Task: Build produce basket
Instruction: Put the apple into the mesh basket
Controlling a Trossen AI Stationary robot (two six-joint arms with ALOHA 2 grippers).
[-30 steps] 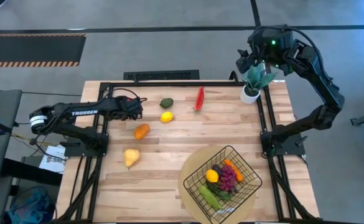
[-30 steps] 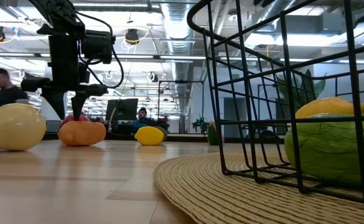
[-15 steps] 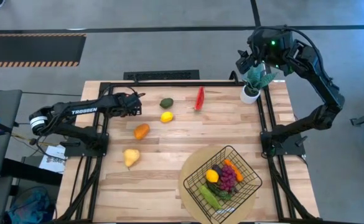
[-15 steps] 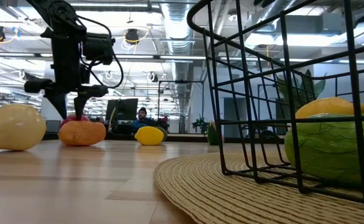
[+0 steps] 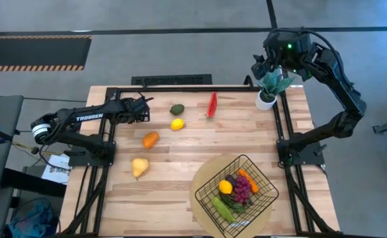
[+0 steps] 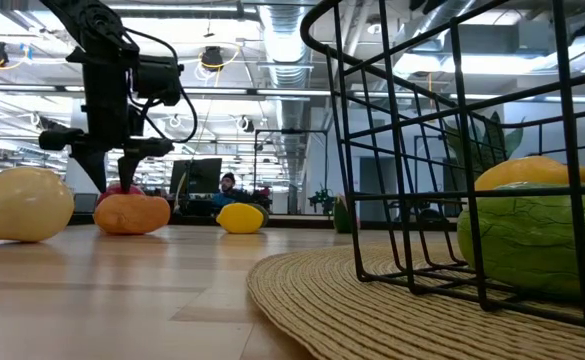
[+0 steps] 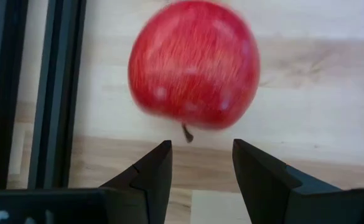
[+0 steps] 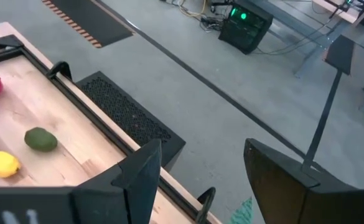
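Note:
A red apple [image 7: 194, 65] lies on the wooden table near its far left corner. My left gripper [image 7: 200, 152] is open just above it, pointing down, touching nothing; it also shows in the high view [image 5: 142, 109] and the low view [image 6: 112, 170]. The black wire basket [image 5: 236, 187] stands on a round tan mat at the near right and holds a lemon, grapes, a cucumber and a carrot. My right gripper [image 5: 259, 66] is open and empty, high over the far right corner.
Loose on the table are an avocado [image 5: 176, 109], a lemon [image 5: 177, 123], a watermelon slice [image 5: 212, 104], an orange [image 5: 151, 139] and a pear [image 5: 139, 166]. A potted plant [image 5: 267, 92] stands at the far right corner. Black frame rails [image 7: 51, 93] run beside the apple.
My left gripper has shifted a little toward the table's far left corner and stays low over the apple. Nothing on the table has moved.

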